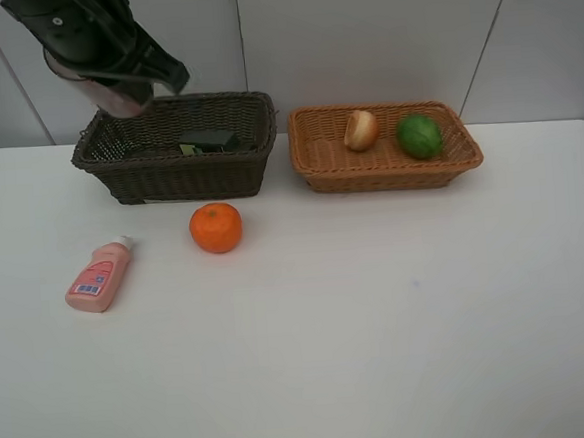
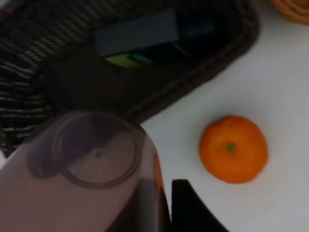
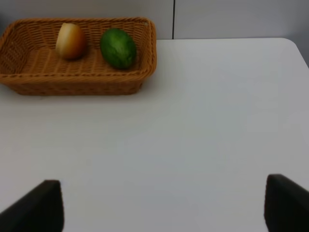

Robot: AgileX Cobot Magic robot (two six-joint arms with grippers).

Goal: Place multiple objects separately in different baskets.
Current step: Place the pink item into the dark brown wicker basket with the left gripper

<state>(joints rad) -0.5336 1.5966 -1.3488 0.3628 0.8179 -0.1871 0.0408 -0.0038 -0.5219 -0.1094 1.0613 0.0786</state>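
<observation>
My left gripper (image 1: 122, 85) is shut on the translucent mauve cup (image 1: 103, 92) and holds it in the air over the left end of the dark brown basket (image 1: 119, 176); the cup (image 2: 91, 164) fills the lower left of the left wrist view. The dark green black-capped bottle (image 1: 208, 140) lies inside that basket. The orange mandarin (image 1: 216, 227) and the small pink bottle (image 1: 100, 277) lie on the table in front of it. The peach-like fruit (image 1: 361, 129) and green lime (image 1: 420, 136) lie in the light tan basket (image 1: 389, 175). My right gripper (image 3: 164, 205) is open and empty.
The white table (image 1: 380, 323) ends at a pale wall just behind both baskets. The right arm does not show in the exterior view; its wrist view looks across the table at the tan basket (image 3: 72, 82).
</observation>
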